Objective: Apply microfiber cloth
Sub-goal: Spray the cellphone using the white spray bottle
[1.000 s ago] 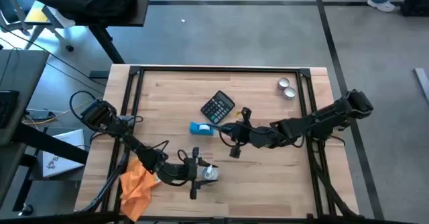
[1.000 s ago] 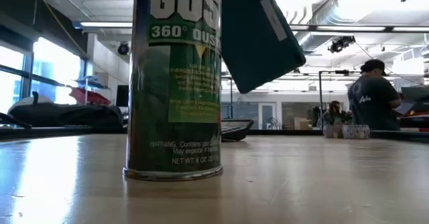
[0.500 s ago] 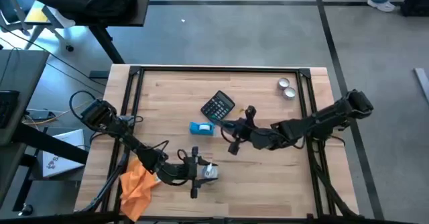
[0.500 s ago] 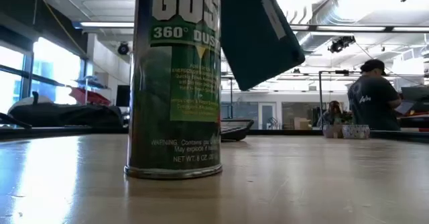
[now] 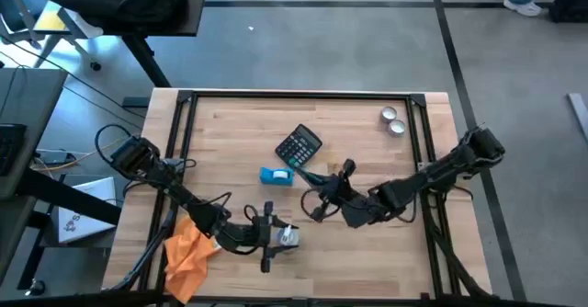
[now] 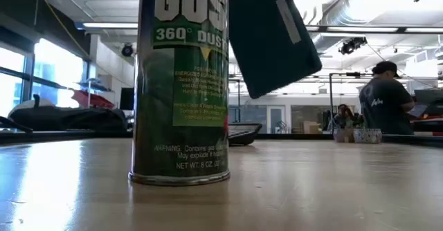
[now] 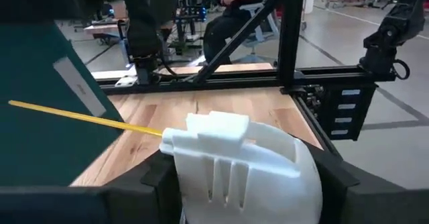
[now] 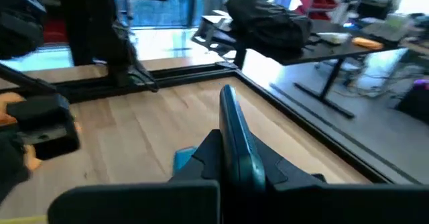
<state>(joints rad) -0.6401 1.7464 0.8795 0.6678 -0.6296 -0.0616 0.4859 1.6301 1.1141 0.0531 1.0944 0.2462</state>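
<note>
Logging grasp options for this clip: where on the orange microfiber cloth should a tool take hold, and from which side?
Judging by the high view, the microfiber cloth lies crumpled at the table's near left corner, partly over the edge beside the left arm. Best pinch a raised fold on the part lying on the wood, coming straight down. The left tool is shut on the duster can and the right tool holds a dark flat object, so neither is free.

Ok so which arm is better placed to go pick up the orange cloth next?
Probably the left: the microfiber cloth lies beside that arm, though the left gripper must first release the duster can. The right gripper holds a teal panel.
</note>
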